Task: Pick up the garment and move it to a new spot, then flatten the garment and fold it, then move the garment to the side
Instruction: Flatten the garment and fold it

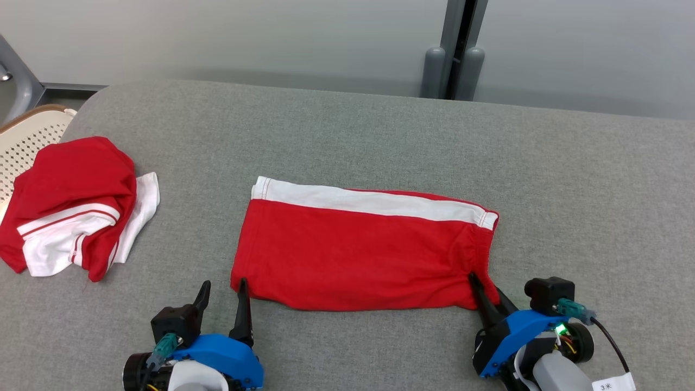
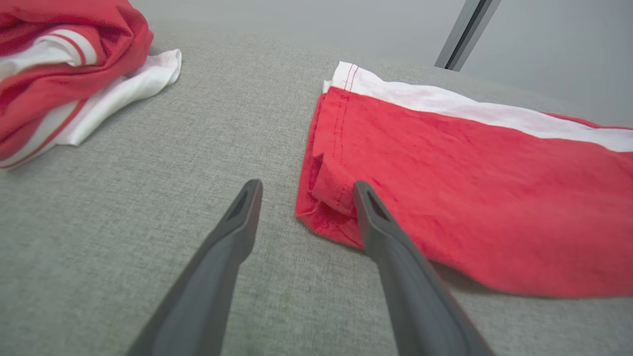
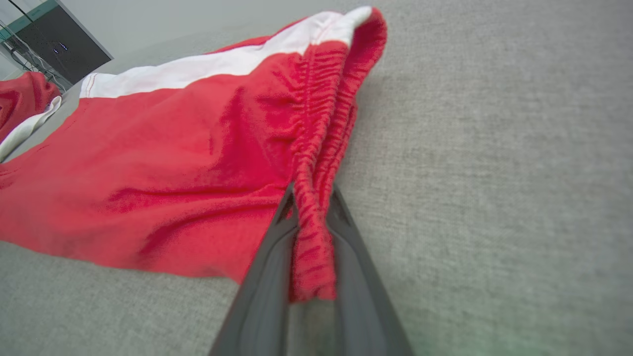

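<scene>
The garment is a pair of red shorts with a white side stripe, lying flat and folded on the grey table. My right gripper is shut on the elastic waistband at its near right corner; in the right wrist view the gathered band is pinched between both fingers. My left gripper is open at the near left corner. In the left wrist view its right finger touches the hem, while the left finger is over bare table.
A second red and white garment lies crumpled at the table's left edge, beside a pale perforated basket. A wall with a dark vertical post stands behind the table.
</scene>
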